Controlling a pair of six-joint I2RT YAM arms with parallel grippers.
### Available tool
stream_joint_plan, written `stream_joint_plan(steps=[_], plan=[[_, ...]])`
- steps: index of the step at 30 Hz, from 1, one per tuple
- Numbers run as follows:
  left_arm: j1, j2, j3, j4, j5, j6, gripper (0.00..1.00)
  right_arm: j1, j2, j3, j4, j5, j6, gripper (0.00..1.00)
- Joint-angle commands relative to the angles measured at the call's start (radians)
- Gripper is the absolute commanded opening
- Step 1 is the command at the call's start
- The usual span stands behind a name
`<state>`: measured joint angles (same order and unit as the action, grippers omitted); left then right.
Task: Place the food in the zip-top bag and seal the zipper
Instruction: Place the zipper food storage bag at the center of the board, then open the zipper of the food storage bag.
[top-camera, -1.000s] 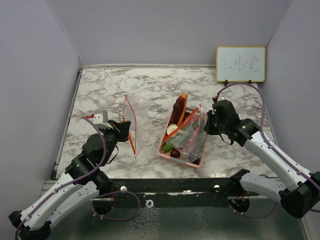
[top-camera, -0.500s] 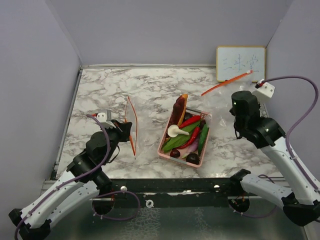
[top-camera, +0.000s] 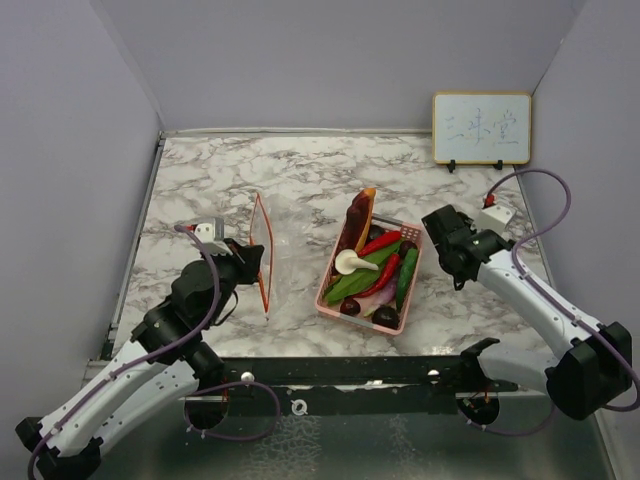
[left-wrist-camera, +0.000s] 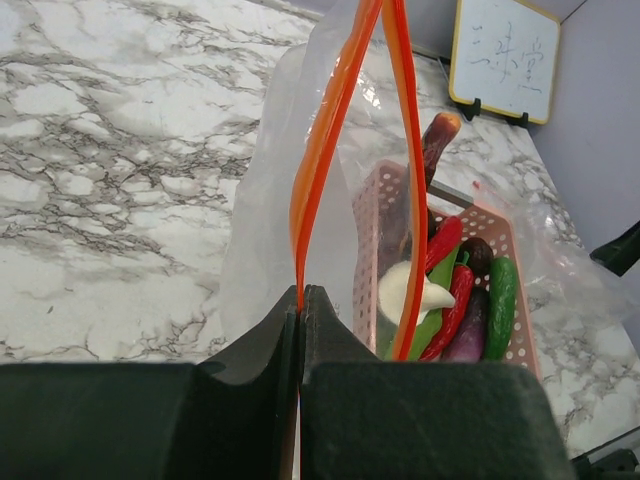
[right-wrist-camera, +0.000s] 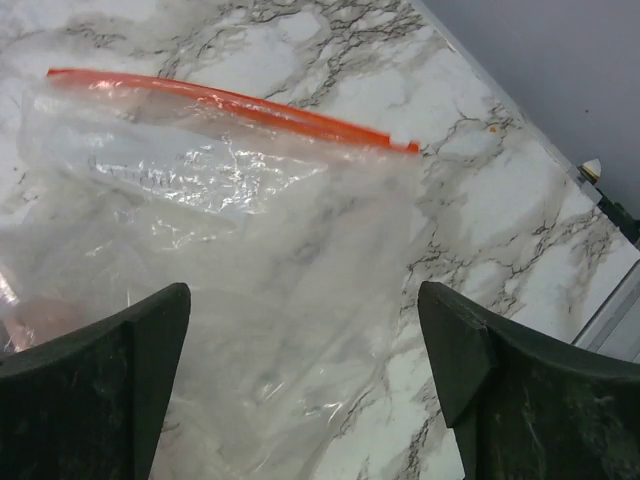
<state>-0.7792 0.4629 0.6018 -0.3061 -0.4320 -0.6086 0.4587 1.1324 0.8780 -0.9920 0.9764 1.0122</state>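
Chilies (top-camera: 386, 274), long, red, probably slippery and light, lie in the pink plastic basket (top-camera: 360, 316): grip mid-length. Left gripper (left-wrist-camera: 302, 300) clamps the clear orange-zippered bag (left-wrist-camera: 270, 200); right gripper (right-wrist-camera: 300, 350) jaws apart.

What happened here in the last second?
The right claw lifted a clear bag off the pink basket, swung it toward the whiteboard, then came back down and let go; the bag now lies below it. The left claw kept the other bag pinched upright.
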Motion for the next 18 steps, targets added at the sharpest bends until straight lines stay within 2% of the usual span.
stream_joint_plan(steps=[1, 4, 7, 9, 12, 18], plan=[[0.0, 0.033, 0.018, -0.01, 0.021, 0.016, 0.0, 0.0, 0.026, 0.081, -0.022, -0.052, -0.034, 0.99], [0.0, 0.069, 0.018, 0.003, 0.022, 0.009, 0.0, 0.003, -0.021, 0.127, 0.072, -0.16, -0.225, 0.99], [-0.001, 0.115, 0.024, 0.03, 0.037, -0.006, 0.0, 0.003, -0.118, 0.117, 0.292, -0.373, -0.434, 0.99], [-0.001, 0.163, 0.045, 0.036, 0.049, -0.008, 0.0, 0.003, -0.139, 0.133, 0.343, -0.469, -0.456, 0.99], [-0.002, 0.244, 0.074, 0.051, 0.073, -0.007, 0.0, 0.011, -0.062, 0.195, 0.359, -0.589, -0.46, 0.99], [-0.001, 0.327, 0.01, 0.205, 0.143, -0.058, 0.0, 0.106, 0.095, 0.277, 0.45, -0.615, -0.431, 0.99]])
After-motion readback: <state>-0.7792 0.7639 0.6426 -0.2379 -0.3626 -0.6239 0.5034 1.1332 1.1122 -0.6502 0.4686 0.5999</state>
